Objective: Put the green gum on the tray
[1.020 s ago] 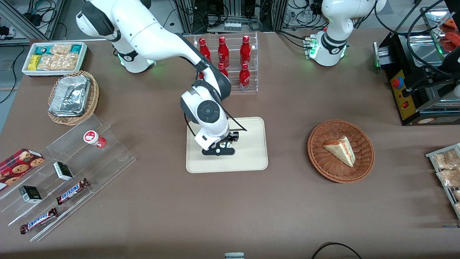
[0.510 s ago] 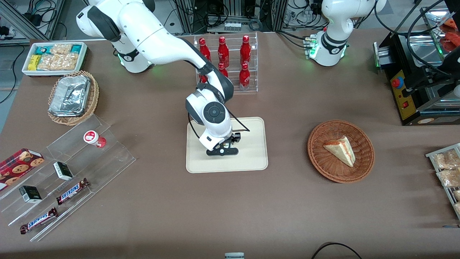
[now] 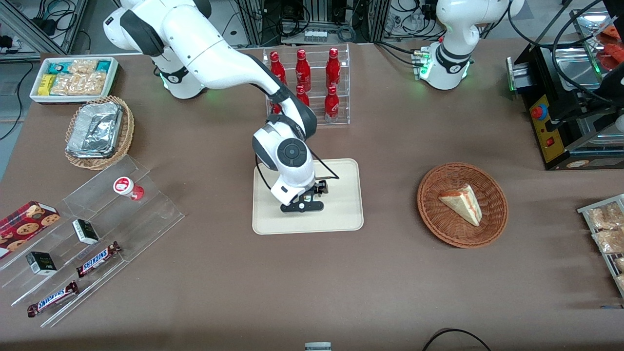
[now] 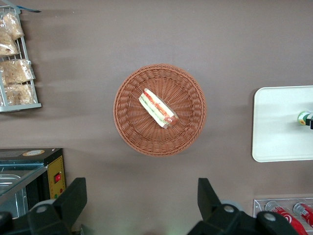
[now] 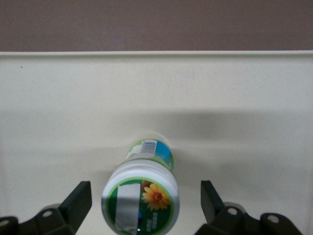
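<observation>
The green gum (image 5: 142,201) stands upright on the cream tray (image 5: 73,98), its green lid with a yellow flower facing the wrist camera. My right gripper (image 5: 145,200) is open, straight above it, with one finger (image 5: 78,201) on each side of the bottle and a gap to each. In the front view the gripper (image 3: 302,204) hangs low over the middle of the tray (image 3: 341,214) and hides the bottle. The left wrist view shows the gum (image 4: 304,117) on the tray (image 4: 279,122).
A red-lidded bottle (image 3: 127,187) sits on a clear stepped stand toward the working arm's end. A rack of red bottles (image 3: 307,85) stands farther from the camera than the tray. A wicker basket (image 3: 492,229) with a sandwich lies toward the parked arm's end.
The gripper came down a little over the tray, then hardly moved in the last half second.
</observation>
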You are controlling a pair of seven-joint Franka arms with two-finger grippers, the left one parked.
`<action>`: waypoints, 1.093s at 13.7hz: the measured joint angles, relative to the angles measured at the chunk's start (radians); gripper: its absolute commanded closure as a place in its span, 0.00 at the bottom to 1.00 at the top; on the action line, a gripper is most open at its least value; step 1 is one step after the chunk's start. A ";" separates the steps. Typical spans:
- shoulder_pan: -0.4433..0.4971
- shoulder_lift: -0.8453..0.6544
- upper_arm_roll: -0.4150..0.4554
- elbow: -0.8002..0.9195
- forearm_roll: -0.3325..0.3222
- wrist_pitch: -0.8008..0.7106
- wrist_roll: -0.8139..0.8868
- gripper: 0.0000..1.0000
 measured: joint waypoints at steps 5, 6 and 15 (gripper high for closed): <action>0.001 -0.003 0.000 0.010 -0.003 0.000 0.000 0.00; 0.001 -0.005 0.000 0.015 -0.003 -0.004 0.000 0.00; -0.047 -0.225 -0.014 0.031 -0.019 -0.387 -0.161 0.00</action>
